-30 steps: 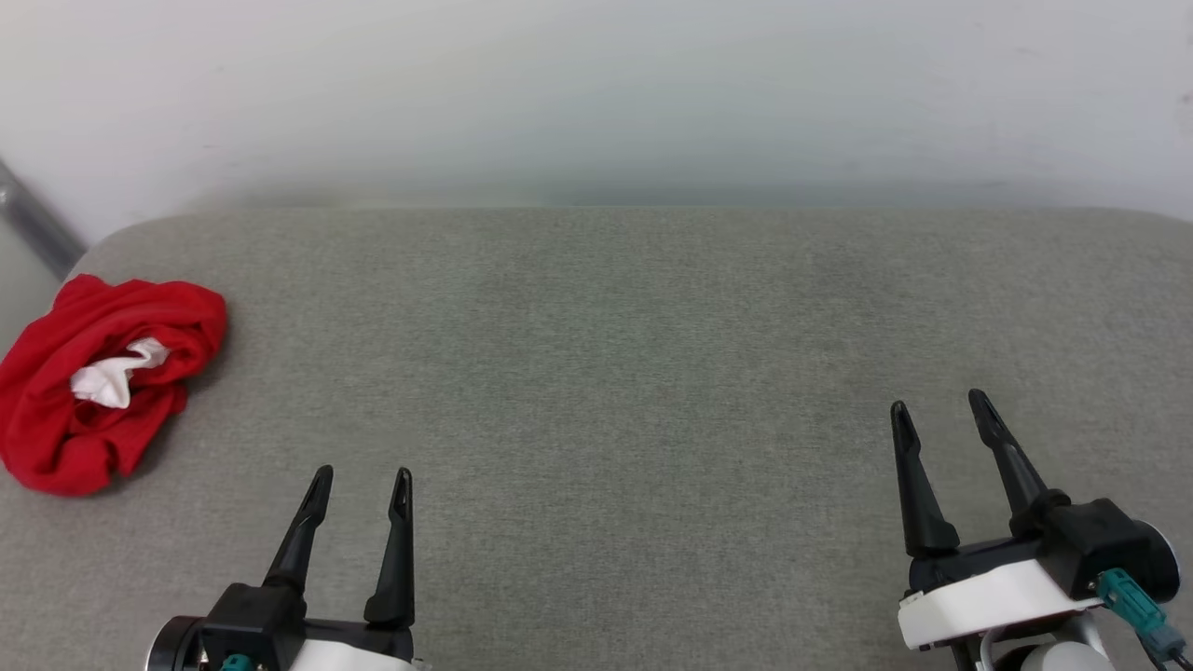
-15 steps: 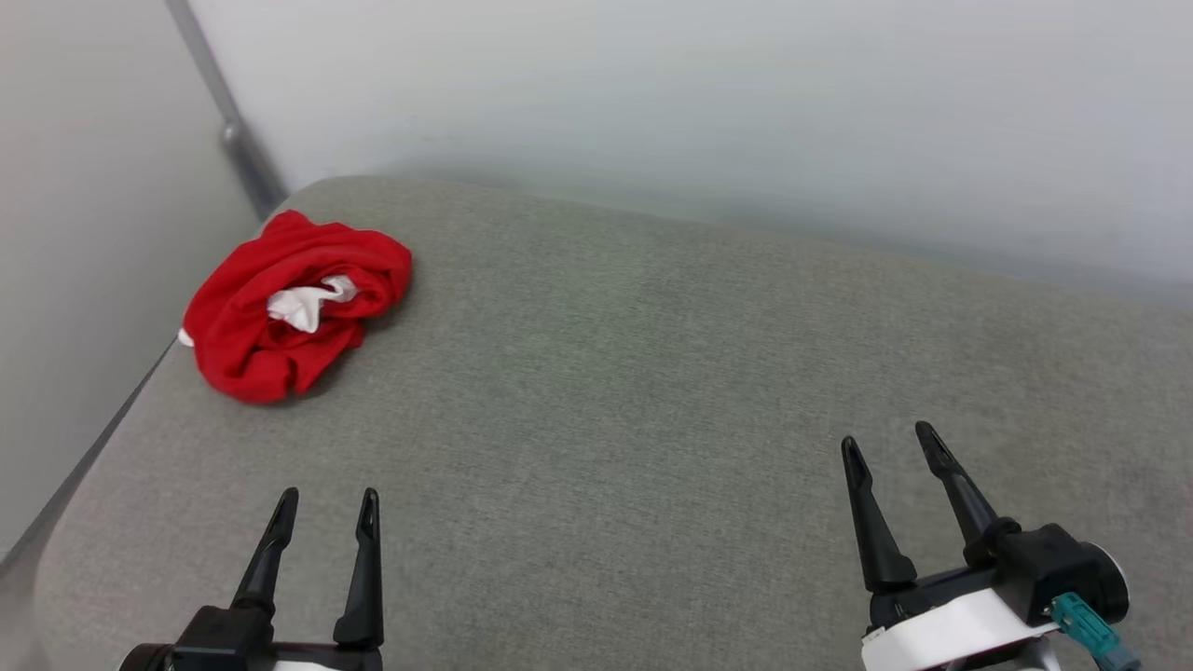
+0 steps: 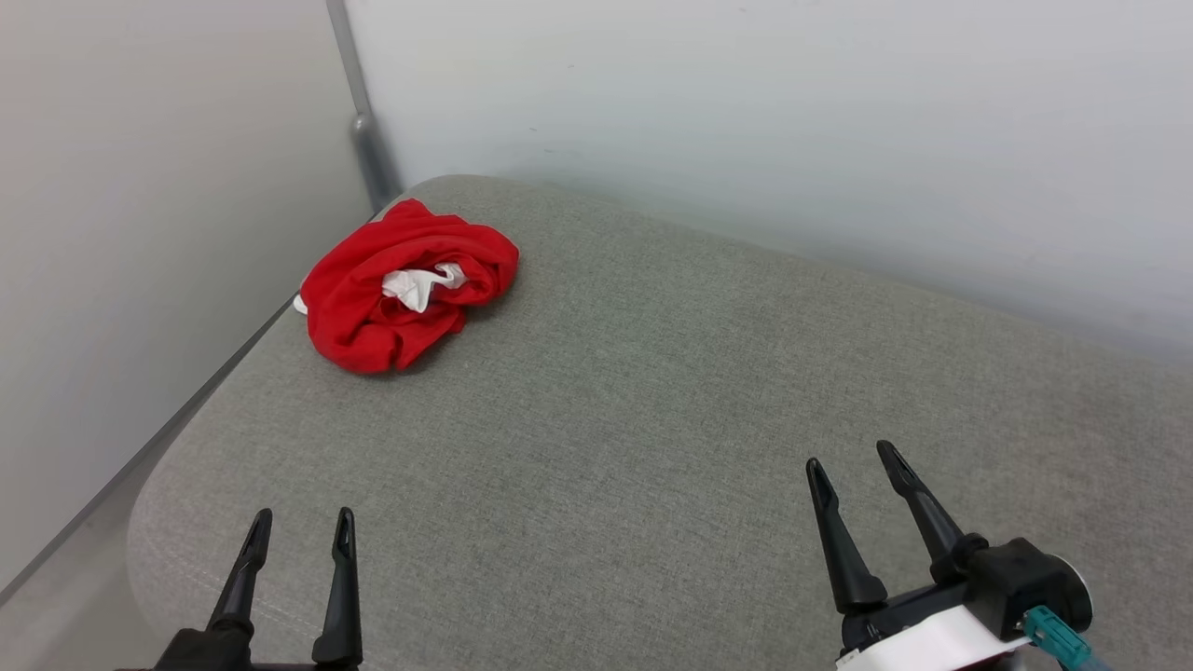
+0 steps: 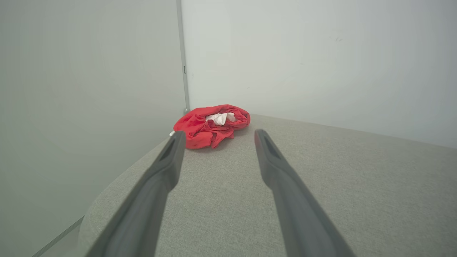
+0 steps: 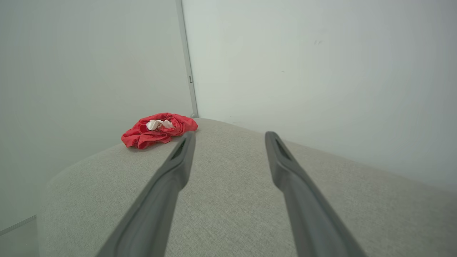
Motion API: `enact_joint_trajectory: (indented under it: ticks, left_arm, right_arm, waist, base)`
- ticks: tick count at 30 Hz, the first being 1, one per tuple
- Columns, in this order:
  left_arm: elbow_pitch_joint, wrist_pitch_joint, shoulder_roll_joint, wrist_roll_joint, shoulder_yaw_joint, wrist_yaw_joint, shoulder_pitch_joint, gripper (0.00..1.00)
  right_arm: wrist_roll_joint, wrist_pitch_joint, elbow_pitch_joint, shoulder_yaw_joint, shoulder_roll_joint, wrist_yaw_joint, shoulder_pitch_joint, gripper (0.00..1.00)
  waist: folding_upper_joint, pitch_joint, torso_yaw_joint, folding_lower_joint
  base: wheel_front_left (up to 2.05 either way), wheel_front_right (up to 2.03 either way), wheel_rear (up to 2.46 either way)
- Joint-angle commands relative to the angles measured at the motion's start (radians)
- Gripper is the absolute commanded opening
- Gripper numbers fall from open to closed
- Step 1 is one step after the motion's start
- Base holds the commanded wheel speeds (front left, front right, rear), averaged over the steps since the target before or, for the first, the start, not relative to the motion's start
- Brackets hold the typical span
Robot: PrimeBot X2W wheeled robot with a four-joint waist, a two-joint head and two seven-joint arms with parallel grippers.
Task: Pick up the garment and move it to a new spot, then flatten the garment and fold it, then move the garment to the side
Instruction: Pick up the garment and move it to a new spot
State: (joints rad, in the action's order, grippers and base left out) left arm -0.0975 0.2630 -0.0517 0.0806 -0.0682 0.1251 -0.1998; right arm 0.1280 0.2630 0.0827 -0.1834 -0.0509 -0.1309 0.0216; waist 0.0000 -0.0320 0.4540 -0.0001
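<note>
Head view has the red jersey (image 3: 401,289) bunched in a heap at the far left corner of the grey fabric tabletop (image 3: 652,419), close to where the walls (image 3: 746,121) meet, with a scrap of white showing in the middle. Down at the near edge, the left gripper (image 3: 304,514) and the right gripper (image 3: 850,455) hover well apart from it, jaws spread wide and empty on both. Pickup is the step in hand, I'd say, not yet begun. Next call: the left arm reaches out to that corner, drops onto a raised fold and pinches.
</note>
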Motion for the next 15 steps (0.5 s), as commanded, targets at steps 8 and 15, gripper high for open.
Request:
enact_joint_trajectory:
  ticks: [8, 15]
  left_arm:
    - [-0.017, 0.003, 0.002, -0.001, -0.010, 0.003, -0.012, 1.00]
    - [-0.019, 0.003, 0.002, 0.009, -0.017, 0.004, -0.017, 1.00]
  right_arm:
    - [0.002, 0.003, 0.012, -0.019, 0.001, 0.000, -0.021, 1.00]
    - [-0.001, 0.003, 0.014, -0.023, 0.001, 0.000, -0.021, 1.00]
  waist:
    - [0.0000, 0.003, 0.011, 0.0001]
    - [0.0000, 0.001, 0.009, 0.0001]
  base:
    - [0.00, 0.00, 0.00]
    - [0.00, 0.00, 0.00]
